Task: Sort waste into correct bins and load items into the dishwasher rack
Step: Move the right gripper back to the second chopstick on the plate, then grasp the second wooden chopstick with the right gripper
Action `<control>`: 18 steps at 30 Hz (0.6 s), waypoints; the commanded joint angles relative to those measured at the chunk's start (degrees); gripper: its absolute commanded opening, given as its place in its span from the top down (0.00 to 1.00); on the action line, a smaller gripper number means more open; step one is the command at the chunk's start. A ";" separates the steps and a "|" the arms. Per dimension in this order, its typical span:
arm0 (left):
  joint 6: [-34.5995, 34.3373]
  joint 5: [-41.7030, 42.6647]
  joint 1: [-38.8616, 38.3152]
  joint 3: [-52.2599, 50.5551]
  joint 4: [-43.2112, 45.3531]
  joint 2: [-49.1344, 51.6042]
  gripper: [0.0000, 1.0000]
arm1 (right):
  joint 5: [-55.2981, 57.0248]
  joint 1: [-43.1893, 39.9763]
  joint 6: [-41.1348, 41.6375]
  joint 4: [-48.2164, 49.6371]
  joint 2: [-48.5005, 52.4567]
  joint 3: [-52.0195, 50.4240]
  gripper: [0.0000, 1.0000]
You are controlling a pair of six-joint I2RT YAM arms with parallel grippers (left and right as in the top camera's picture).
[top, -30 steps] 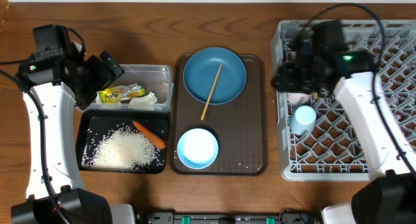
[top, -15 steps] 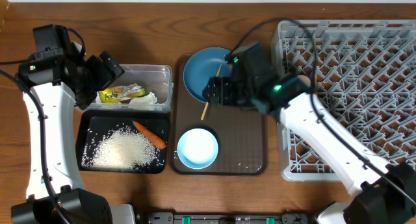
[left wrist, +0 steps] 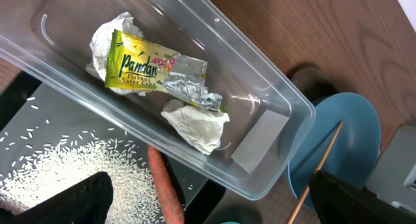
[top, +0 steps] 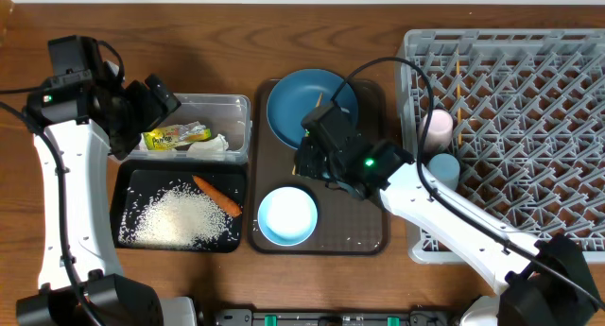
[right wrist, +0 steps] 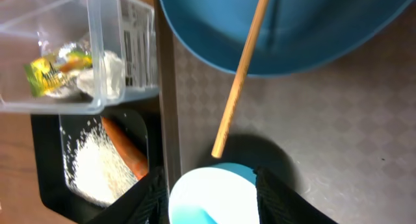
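My right gripper point(top: 317, 163) is open and empty over the brown tray, its fingers point(right wrist: 213, 188) on either side of the pale-blue bowl point(top: 286, 215) point(right wrist: 211, 197). One chopstick point(right wrist: 240, 74) lies across the dark-blue plate point(top: 288, 104) point(right wrist: 292, 23). My left gripper point(top: 142, 104) point(left wrist: 208, 208) is open and empty above the clear box point(top: 236, 104). The box holds the wrapper point(left wrist: 149, 68) and tissue point(left wrist: 195, 123). The carrot point(top: 217, 196) and rice point(top: 180, 217) lie in the black tray point(top: 121, 203). The pink cup point(top: 438, 128), light-blue cup point(top: 442, 168) and a second chopstick point(top: 458, 80) are in the rack point(top: 529, 128).
The brown serving tray point(top: 354, 217) carries the plate and bowl between the bins and the rack. The right arm stretches from the front right across the rack's left edge. Bare wooden table lies behind the bins.
My right arm has swung left from the rack to the brown tray and lowered over the bowl's far edge. The left arm has not moved.
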 commanded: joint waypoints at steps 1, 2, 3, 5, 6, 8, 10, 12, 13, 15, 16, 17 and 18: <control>0.79 -0.52 0.24 -0.02 -0.17 -0.11 0.02 | 2.12 0.31 2.03 0.57 0.15 -0.28 0.55; 0.79 -0.52 0.24 -0.02 -0.17 -0.11 0.02 | 2.08 0.31 2.03 0.79 0.46 -0.28 0.55; 0.79 -0.52 0.24 -0.02 -0.17 -0.11 0.02 | 1.86 0.33 2.01 0.98 0.92 -0.28 0.55; 0.79 -0.52 0.24 -0.02 -0.17 -0.11 0.02 | 1.14 0.33 1.66 1.84 2.27 -0.28 0.54; 0.79 -0.52 0.24 -0.02 -0.17 -0.11 0.02 | 0.76 0.33 1.62 2.38 3.10 -0.28 0.53; 0.79 -0.52 0.24 -0.02 -0.17 -0.11 0.02 | 0.31 0.37 1.64 3.13 4.55 -0.28 0.51; 0.79 -0.52 0.24 -0.02 -0.17 -0.11 0.02 | 0.00 0.37 1.66 4.02 6.32 -0.28 0.49; 0.79 -0.52 0.24 -0.02 -0.17 -0.11 0.02 | -0.39 0.35 1.64 5.01 7.56 -0.28 0.47; 0.79 -0.52 0.24 -0.02 -0.17 -0.11 0.02 | -0.52 0.35 1.66 5.51 8.15 -0.28 0.47; 0.79 -0.52 0.24 -0.02 -0.17 -0.11 0.02 | -0.90 0.37 1.64 6.78 9.25 -0.28 0.46; 0.79 -0.52 0.24 -0.02 -0.17 -0.11 0.02 | -1.07 0.37 1.64 7.28 9.73 -0.28 0.46; 0.79 -0.52 0.24 -0.02 -0.17 -0.11 0.02 | -1.38 0.44 1.64 7.63 9.99 -0.28 0.47; 0.79 -0.52 0.24 -0.02 -0.17 -0.11 0.02 | -1.57 0.48 1.64 7.82 10.43 -0.28 0.47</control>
